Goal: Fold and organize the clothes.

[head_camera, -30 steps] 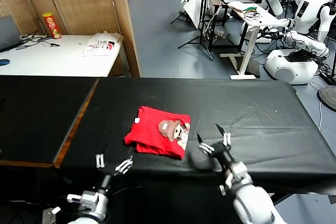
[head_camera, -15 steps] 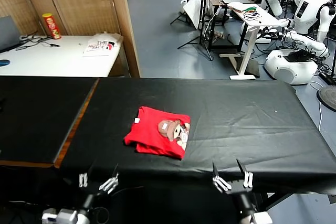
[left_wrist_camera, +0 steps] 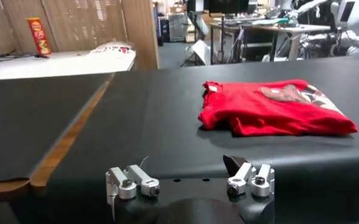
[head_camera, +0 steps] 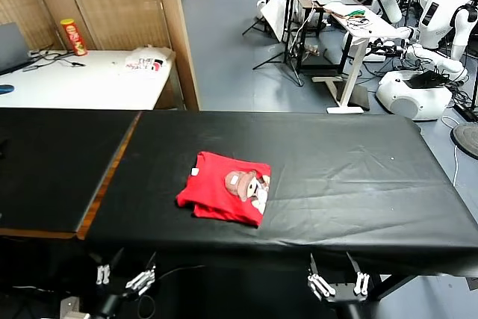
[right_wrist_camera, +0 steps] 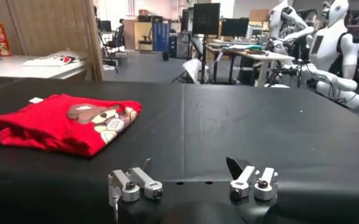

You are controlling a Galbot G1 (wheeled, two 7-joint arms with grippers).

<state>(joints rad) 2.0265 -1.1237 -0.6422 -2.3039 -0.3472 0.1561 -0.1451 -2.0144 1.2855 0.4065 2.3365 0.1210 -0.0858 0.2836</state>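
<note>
The clothes are one red T-shirt, folded into a compact bundle with its brown-and-white cartoon print facing up. It lies near the middle of the black table. My left gripper hangs open below the table's front edge, left of the shirt. My right gripper is also open, low in front of the edge and right of the shirt. Neither touches the cloth. The left wrist view shows the shirt well beyond the open left gripper. In the right wrist view the shirt lies far past the open right gripper.
A second black table section adjoins on the left, with a wooden strip at the seam. Behind stand a white table with a red can and a printed bag, a wooden post, and white robots at the back right.
Both grippers have pulled back and down from the table top to below its front edge. The right one was beside the shirt a second ago. The shirt has not moved.
</note>
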